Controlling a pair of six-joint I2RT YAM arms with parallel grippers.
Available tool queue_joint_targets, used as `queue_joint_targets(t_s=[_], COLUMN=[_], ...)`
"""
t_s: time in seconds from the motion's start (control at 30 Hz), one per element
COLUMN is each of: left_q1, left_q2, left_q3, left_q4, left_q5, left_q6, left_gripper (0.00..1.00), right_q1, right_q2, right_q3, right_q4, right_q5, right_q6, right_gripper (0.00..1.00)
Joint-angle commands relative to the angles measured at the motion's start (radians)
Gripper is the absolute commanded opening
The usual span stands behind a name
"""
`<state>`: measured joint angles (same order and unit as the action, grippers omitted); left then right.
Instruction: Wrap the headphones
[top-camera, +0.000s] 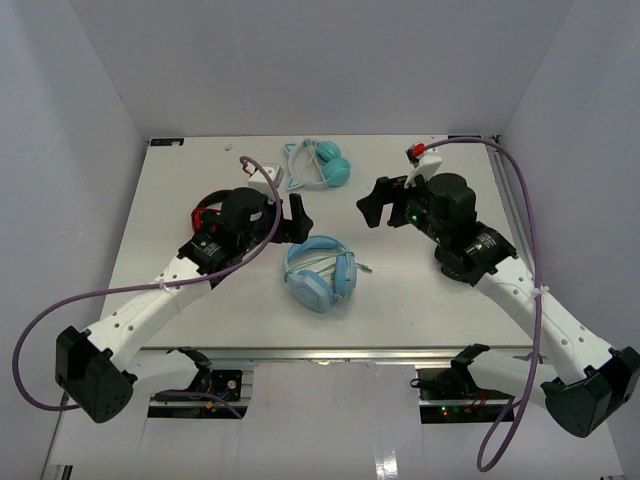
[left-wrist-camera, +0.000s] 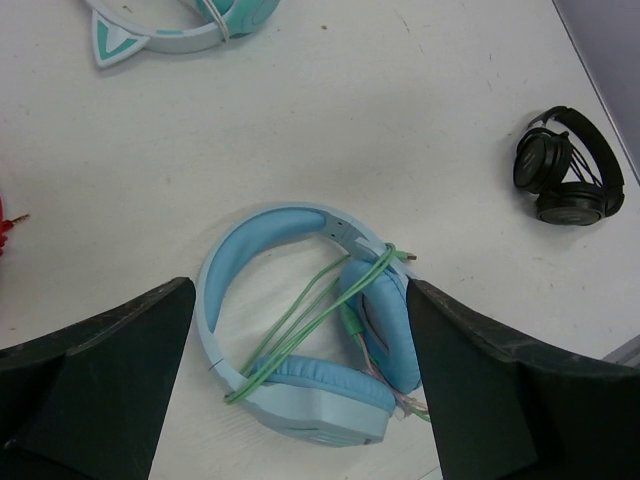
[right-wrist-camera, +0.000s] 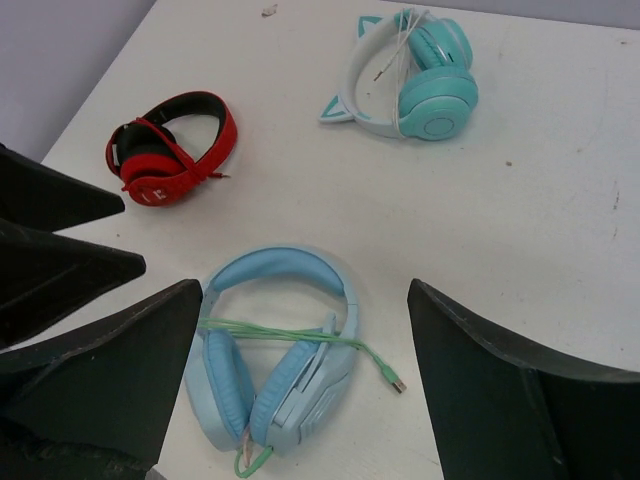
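Headphones (top-camera: 320, 272) look light, headband (left-wrist-camera: 260, 215) stiff, cable (left-wrist-camera: 310, 322) floppy; I'd grip that headband; my left hand (top-camera: 297, 215) and right hand (top-camera: 372, 203) gape wide, empty.

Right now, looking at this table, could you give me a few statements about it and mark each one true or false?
1. The left gripper and the right gripper are both open and hold nothing. True.
2. The right gripper grips the light-blue headphones. False: they lie on the table between the arms, free of both grippers.
3. A pale-green cable lies across the light-blue headphones. True.
4. The cat-ear headphones are red. False: they are teal with a white band. The red-and-black pair is a separate pair.
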<state>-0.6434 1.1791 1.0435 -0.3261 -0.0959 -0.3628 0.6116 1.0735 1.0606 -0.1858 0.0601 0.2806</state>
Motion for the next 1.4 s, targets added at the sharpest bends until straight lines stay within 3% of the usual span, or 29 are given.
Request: queue_joint_targets(t_s=[0.0,0.2,0.37,0.43,0.7,1.37], left_q1=[-0.023,-0.130,-0.145,-0.146,-0.218,-0.226], left_q2=[-0.067,-0.190,-0.327,-0.372,-0.417,-0.412], left_q3=[-0.086,-0.240,-0.403,-0.454,-0.435,-0.447], left_q4=[0.118,0.220,0.425,0.462,0.397,0.409], left_q5=[0.012,-0.172,-0.127,-0.151,-0.289,-0.303], left_q6=[-0.054,-0.018,0.034,0.043,0.073,0.087], left_gripper=[0.98,0.98,0.98,0.98,0.98,0.98], right_q1=[0.005,0.014,0.017,0.019,0.019,0.019], right_q2=[0.016,-0.126,-0.327,-0.369,-0.376,-0.418], right_q3=[0.098,-0.063,-0.282,-0.298,-0.311,-0.313], right_q4=[-0.205,-0.201,-0.061,-0.053,-0.058,-0.064], right_q5=[0.050,0.194,0.150,0.147,0.149,0.156], right_q6=[0.014,0.043,0.031,0.027,0.035,0.029], right_gripper=[0.90,0.90,0.90,0.90,0.90,0.90])
